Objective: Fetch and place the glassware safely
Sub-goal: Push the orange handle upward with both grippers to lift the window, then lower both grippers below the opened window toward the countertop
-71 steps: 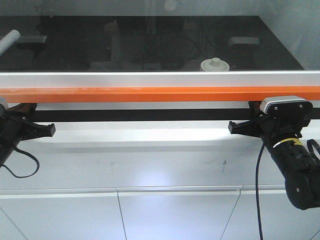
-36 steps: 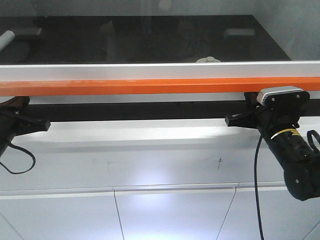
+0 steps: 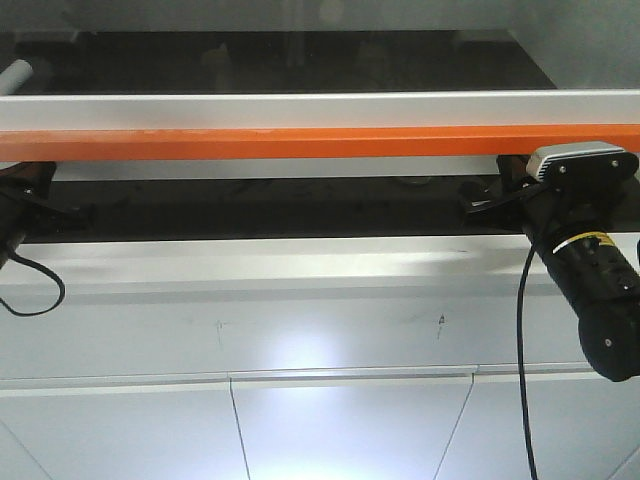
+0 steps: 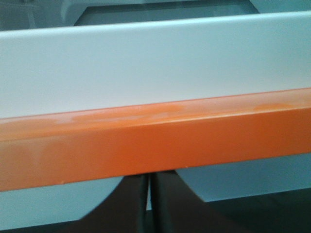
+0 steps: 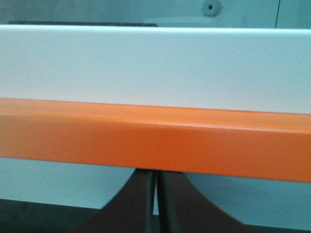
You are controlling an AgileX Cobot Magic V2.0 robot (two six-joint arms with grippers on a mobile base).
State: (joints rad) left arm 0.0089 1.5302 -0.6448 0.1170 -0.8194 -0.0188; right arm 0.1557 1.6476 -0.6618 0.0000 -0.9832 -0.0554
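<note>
The glassware is hidden in every view; the white rail (image 3: 300, 108) and the orange bar (image 3: 300, 142) cover the spot on the black worktop. My left gripper (image 3: 75, 215) sits in the dark gap just under the orange bar at the far left. In the left wrist view, my left gripper (image 4: 149, 187) has its fingers pressed together with only a thin slit, the tips behind the orange bar (image 4: 146, 145). My right gripper (image 3: 470, 208) sits under the bar at the right. In its wrist view, my right gripper (image 5: 156, 189) is likewise shut and holds nothing.
A glossy black worktop (image 3: 300, 60) lies beyond the rail, with a grey tube end (image 3: 18, 72) at its left edge. White cabinet fronts (image 3: 300, 320) fill the space below the arms. The right wrist view shows the orange bar (image 5: 146, 141) close ahead.
The rail and orange bar now sit higher against the worktop, and the cream lid seen behind the rail has gone out of sight. Both grippers have risen into the gap under the bar.
</note>
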